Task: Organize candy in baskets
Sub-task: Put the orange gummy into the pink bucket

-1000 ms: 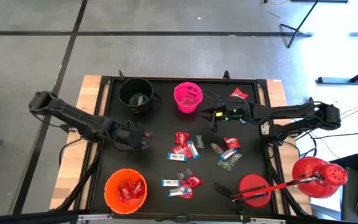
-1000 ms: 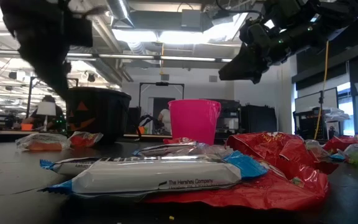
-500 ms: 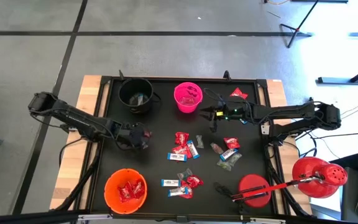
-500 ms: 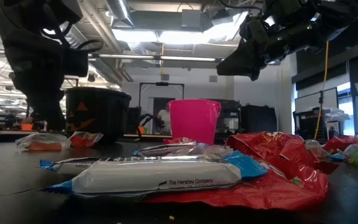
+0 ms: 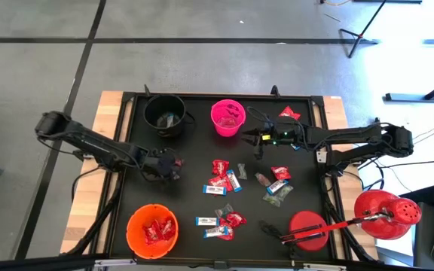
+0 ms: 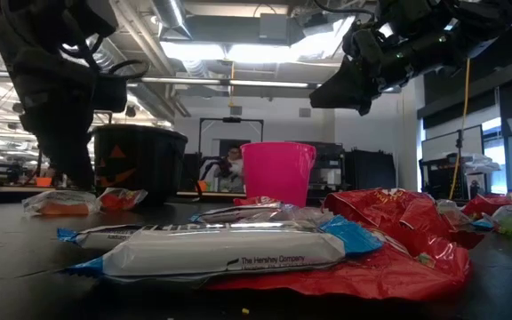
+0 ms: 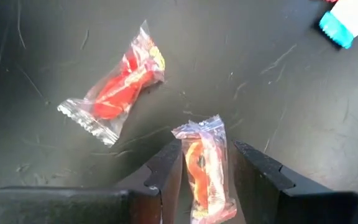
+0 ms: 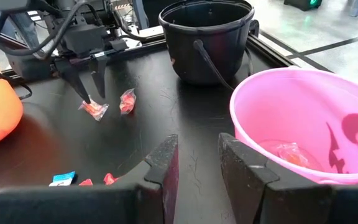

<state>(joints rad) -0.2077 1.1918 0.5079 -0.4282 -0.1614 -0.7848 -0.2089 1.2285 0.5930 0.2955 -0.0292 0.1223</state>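
My left gripper [image 7: 207,163] is down at the table's left side, open, with one finger on each side of an orange sweet in a clear wrapper [image 7: 204,171]. A second such sweet [image 7: 114,87] lies beside it. Whether a finger touches the wrapper I cannot tell. My right gripper [image 8: 197,158] hangs open and holds nothing, in the air next to the pink bucket [image 5: 227,117]. The black bucket [image 5: 164,114] stands at the far left and the orange bucket [image 5: 152,229] at the near left. Red packets and blue-and-white bars [image 5: 224,179] lie at the table's middle.
A red domed object with holes [image 5: 386,211] and a red round disc [image 5: 307,229] sit at the near right, joined by a red rod. One red packet [image 5: 288,114] lies at the far right. A person [image 6: 231,162] shows in the room behind the table.
My left gripper has gone down to the table over the orange sweet, then kept still. Its fingers now stand around the sweet, which has not moved.
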